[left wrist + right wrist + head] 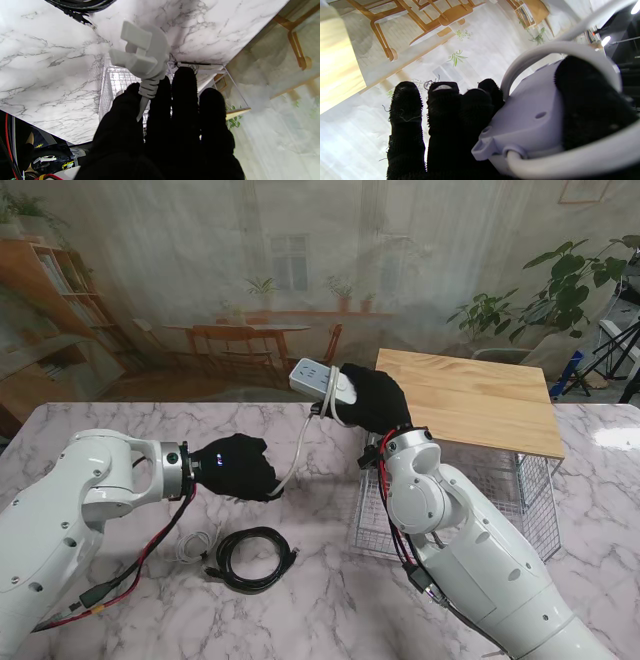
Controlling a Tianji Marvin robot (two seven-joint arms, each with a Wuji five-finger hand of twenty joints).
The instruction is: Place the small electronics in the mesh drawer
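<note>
The white plastic power strip (322, 381) was held in the air over the marble table (120, 430), just to the left of the wire mesh drawer (535, 500) with its light wooden top (480, 395). The right hand (372, 400), in a black glove, was clasped around the strip, thumb (590, 110) pressed on its flat face and the other fingers (445, 110) along the edge. The strip's white cord (300, 450) drooped in a curve toward the left hand (238, 467), also in a black glove, which pinched the cord just behind its white moulded plug (142, 55); the plug stuck out past the fingertips (183, 77). Nearer to me on the table lay a coiled black cable (250, 558), and just beside it, to its left, a small white cable (192, 546).
</note>
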